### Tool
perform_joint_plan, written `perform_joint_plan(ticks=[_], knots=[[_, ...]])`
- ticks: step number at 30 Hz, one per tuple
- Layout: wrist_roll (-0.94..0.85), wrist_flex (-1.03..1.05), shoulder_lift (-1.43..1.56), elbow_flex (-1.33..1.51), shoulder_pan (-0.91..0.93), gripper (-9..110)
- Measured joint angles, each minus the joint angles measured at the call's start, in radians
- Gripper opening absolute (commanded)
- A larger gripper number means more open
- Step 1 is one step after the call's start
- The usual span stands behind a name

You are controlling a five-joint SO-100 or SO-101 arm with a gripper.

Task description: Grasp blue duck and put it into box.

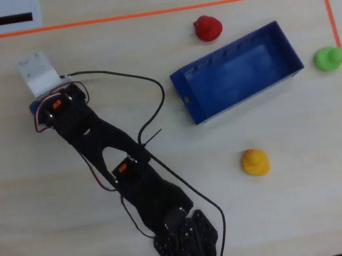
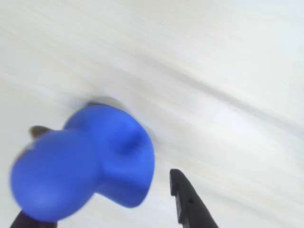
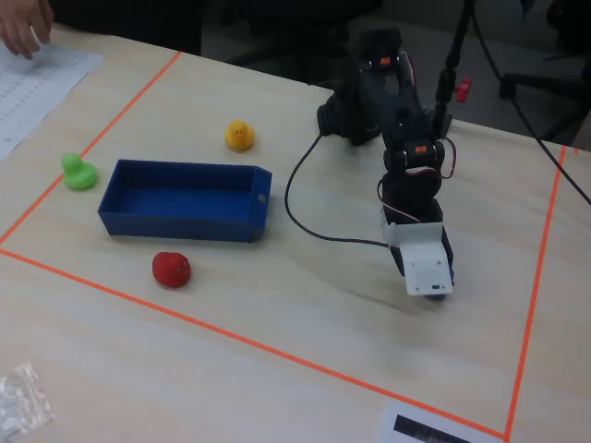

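Observation:
The blue duck fills the lower left of the blurred wrist view and lies on the pale table. My gripper is open around it. One black finger stands clear of the duck's right side, and the other shows under its lower left. In the overhead view only a blue sliver shows beside the gripper's white camera mount, at the far left. In the fixed view the duck peeks out under the gripper. The dark-blue box is empty and stands well away to the right; the fixed view shows it on the left.
A red duck, a green duck and a yellow duck stand around the box. Orange tape frames the work area. A black cable loops between arm and box.

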Motion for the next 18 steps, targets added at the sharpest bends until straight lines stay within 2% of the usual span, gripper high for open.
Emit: perform_joint_plan(ticks=[18], knots=[[0.0, -0.026, -0.149, -0.153, -0.009, 31]])
